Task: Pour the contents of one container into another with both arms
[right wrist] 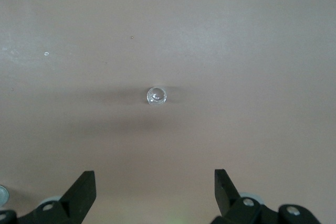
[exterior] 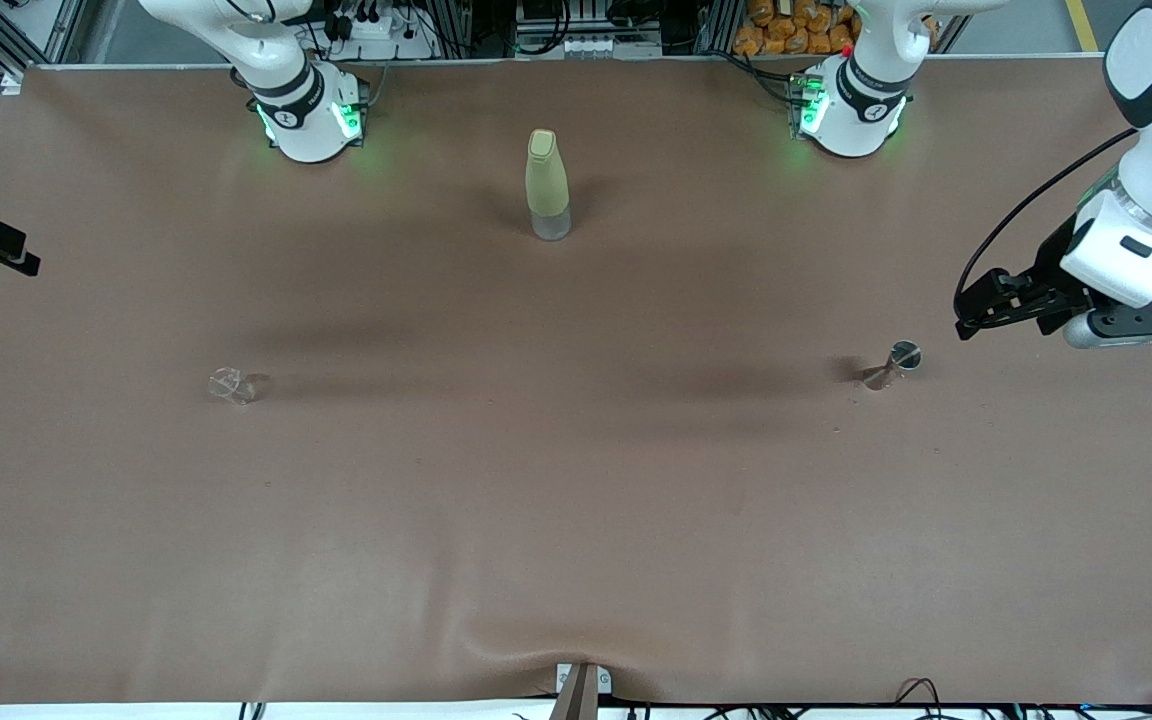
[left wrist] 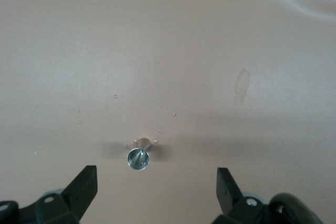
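Note:
The tiny clear glass cup (exterior: 233, 385) stands on the brown table toward the right arm's end; the right wrist view shows it from above (right wrist: 157, 96). The small metal jigger (exterior: 896, 362) stands toward the left arm's end, its round rim showing in the left wrist view (left wrist: 139, 158). My left gripper (exterior: 976, 305) hangs in the air beside the jigger, open and empty (left wrist: 156, 179). At the table's edge on the right arm's end my right gripper (exterior: 21, 250) is also up in the air, open and empty (right wrist: 155, 182), apart from the cup.
A tall pale yellow-green bottle (exterior: 547, 185) stands upright midway between the two arm bases, farther from the front camera than the cup and jigger. A few small droplets (left wrist: 175, 113) lie on the table around the jigger. The table cover wrinkles near a bracket (exterior: 581, 688) at the near edge.

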Robot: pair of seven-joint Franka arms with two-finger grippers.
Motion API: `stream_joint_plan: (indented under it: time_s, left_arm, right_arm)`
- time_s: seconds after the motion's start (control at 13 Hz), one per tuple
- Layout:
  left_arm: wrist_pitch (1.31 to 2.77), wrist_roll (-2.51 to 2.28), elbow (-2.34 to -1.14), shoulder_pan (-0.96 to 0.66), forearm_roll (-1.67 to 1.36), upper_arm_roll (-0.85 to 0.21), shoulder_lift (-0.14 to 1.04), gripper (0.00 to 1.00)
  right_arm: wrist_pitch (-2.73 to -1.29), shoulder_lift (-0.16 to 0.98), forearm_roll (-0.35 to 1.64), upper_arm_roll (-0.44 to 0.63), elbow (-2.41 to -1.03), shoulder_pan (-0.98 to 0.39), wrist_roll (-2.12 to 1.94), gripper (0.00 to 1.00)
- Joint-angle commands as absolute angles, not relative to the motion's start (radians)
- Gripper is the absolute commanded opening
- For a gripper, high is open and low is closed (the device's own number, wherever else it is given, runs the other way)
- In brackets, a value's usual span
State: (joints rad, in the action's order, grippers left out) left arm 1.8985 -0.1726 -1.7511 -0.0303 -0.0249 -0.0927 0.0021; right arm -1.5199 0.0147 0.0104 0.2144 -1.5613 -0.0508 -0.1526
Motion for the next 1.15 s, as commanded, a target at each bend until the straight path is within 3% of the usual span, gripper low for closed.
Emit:
stream_joint_plan:
  time_s: [0.0, 0.38, 1.08]
  left_arm:
    - [1.887, -0.149, -1.707, -0.009, -0.018, -0.107, 0.018, 1.00]
    - [1.778, -0.150, -1.577, -0.009, -0.025, -0.104, 0.060, 1.00]
    - [1.775, -0.153, -1.572, 0.000, 0.005, -0.101, 0.057, 1.00]
  right_arm:
    - [-1.525, -0.011, -0.006, 0.209, -1.585, -0.052, -0.149, 1.00]
    - [-1.529, -0.002, -0.006, 0.209, -1.586, -0.048, -0.152, 1.00]
    - [-1.523, 0.002, -0.011, 0.210, -1.585, -0.046, -0.150, 1.00]
